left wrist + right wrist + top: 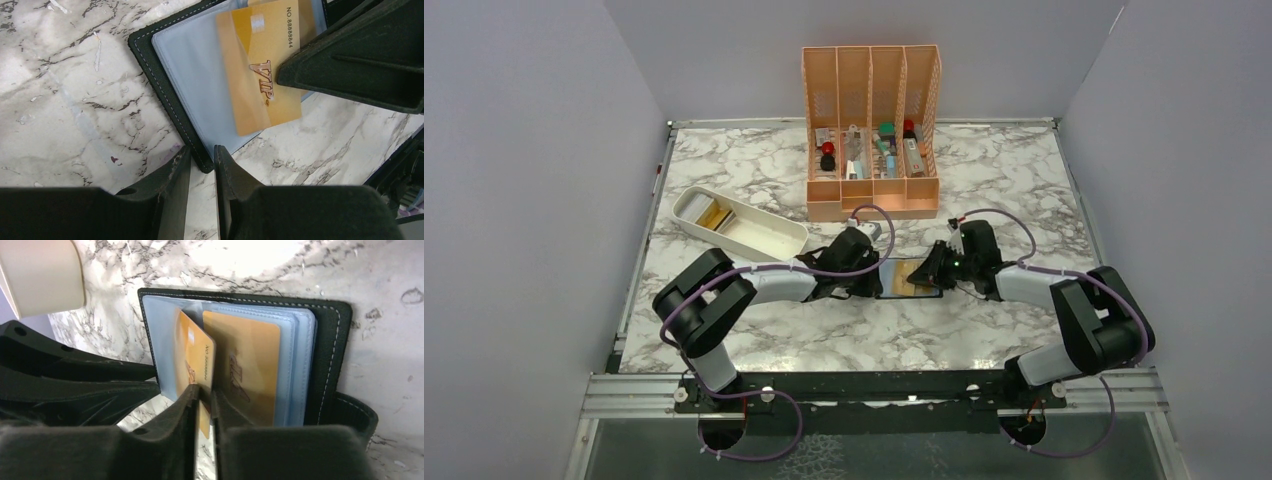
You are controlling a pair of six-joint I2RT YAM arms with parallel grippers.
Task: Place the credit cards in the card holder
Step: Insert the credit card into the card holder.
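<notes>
Two hands meet at one open holder [332,335] lying flat at mid-bench [744,160]. Two gold cards show at it. A flat card [245,375] sits inside a clear pocket. A tilted card [192,352], marked VIP, stands on edge just beside it, its far end among the bluish pockets and its near end sticking out past the holder's edge. More gold cards [716,213] lie at one end of the one white tray [764,238], well to the left; their count cannot be told. One orange organiser [872,205] with four slots stands at the back.

Both arms reach in low from either side, forearms near level, and the hands face each other across the holder. The left hand [202,157] has its fingers nearly together, pinching the holder's black corner. The right hand [204,395] is tipped down at the holder's near edge with the tilted card's near end between its fingers. A slim gap shows there, and whether the fingers press the card cannot be told.
</notes>
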